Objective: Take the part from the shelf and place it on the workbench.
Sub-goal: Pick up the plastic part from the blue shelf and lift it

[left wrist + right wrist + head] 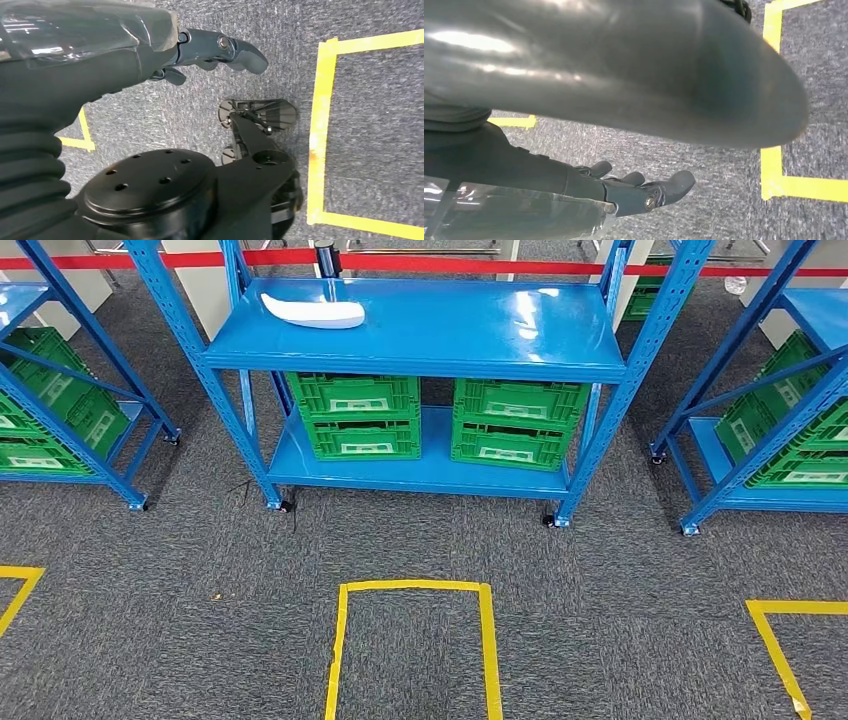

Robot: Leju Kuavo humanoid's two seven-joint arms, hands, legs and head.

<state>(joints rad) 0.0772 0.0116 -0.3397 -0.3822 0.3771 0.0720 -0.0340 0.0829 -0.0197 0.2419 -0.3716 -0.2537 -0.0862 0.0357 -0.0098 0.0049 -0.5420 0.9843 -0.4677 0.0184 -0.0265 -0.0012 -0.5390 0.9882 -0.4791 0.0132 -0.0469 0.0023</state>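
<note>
Racks stood across your head view: at far left a blue rack (70, 370) held green crates (50, 410). Next came the middle shelf (430, 330), and your part (313, 311), a white elongated piece, lay flat on the left end of its top deck, touching nothing else. Under that deck you had four green crates, stacked in two pairs, one pair (360, 415) left, one pair (515, 423) right. At far right another blue rack (760, 420) carried more green crates (790, 440). Yellow tape (415, 640) marked a box on the grey carpet (200, 570) before the middle shelf.

Your left hand (220, 52) hung over the carpet, fingers loosely curled and holding nothing. Your right hand (649, 190) also hung over carpet beside yellow tape, fingers gently bent, nothing in it.
</note>
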